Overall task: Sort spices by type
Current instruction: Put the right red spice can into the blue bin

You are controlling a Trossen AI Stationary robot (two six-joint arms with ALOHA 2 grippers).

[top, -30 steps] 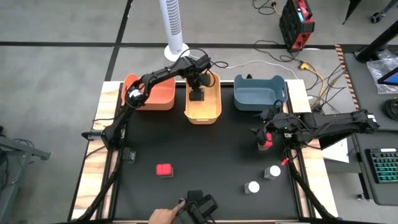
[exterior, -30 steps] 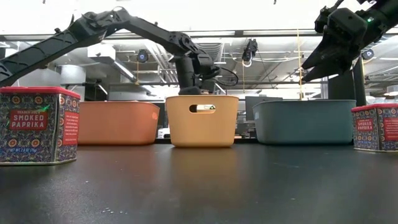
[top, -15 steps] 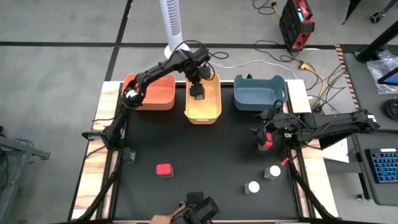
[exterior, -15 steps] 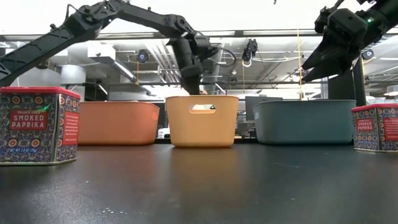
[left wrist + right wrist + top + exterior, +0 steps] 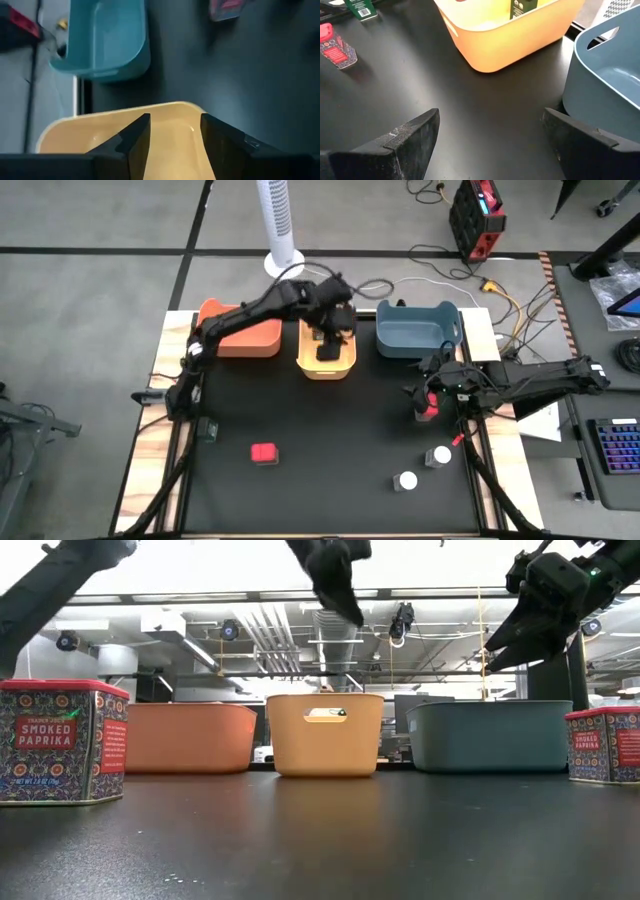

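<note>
Two arms: left pincer [image 5: 331,330], empty with fingers parted, above the yellow bin [image 5: 327,366]; right pincer [image 5: 428,399], spread wide, over a red spice tin [image 5: 430,407] on the worktop's [image 5: 330,440] right side

The bench [image 5: 330,440] top is matt black with pale wood edges, and the yellow bin [image 5: 505,35] looks like smooth plastic.

A black box [image 5: 326,352] is lying in the yellow bin [image 5: 346,362], one red box [image 5: 264,453] is sitting upright at the table's near left, another red box [image 5: 430,404] at the right, and two white-capped jars [image 5: 405,480] [image 5: 440,455] are standing close together near the front right.
</note>
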